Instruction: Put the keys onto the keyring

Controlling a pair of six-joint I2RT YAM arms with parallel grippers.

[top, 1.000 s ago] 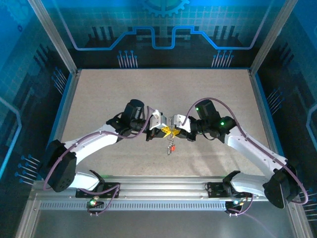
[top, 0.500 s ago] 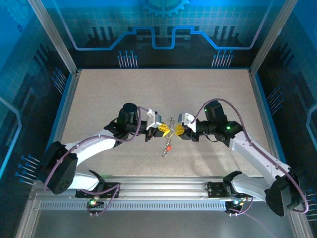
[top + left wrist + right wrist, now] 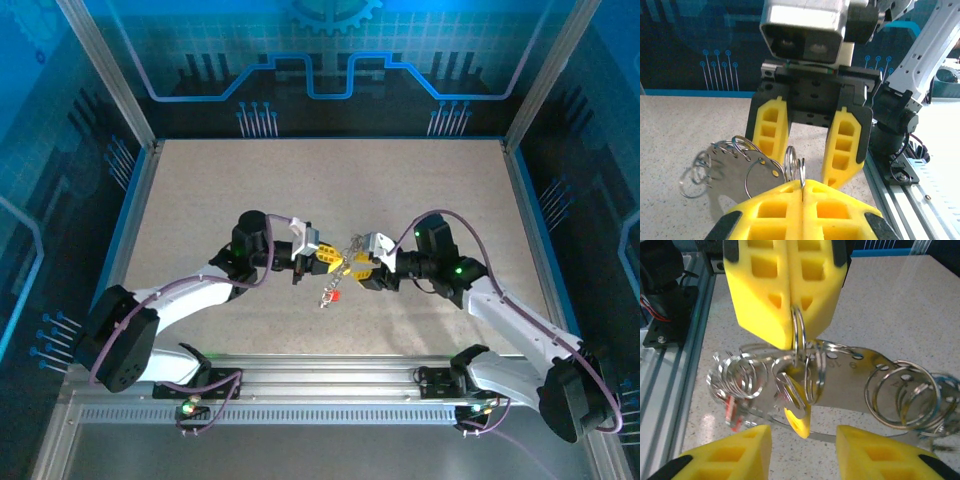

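Here the left gripper [image 3: 802,184] pinches the keyring [image 3: 799,337] tight, a yellow-headed key [image 3: 799,412] dangling below; the right gripper [image 3: 362,267] stands with fingers parted, holding nothing

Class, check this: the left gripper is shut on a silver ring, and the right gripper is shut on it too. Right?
No. The left gripper is shut on the silver ring, but the right gripper is open, as the left wrist view shows.

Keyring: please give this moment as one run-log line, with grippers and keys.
left gripper: shut on keyring | right gripper: open | yellow key: hangs below the rings | red key: hangs in same bunch
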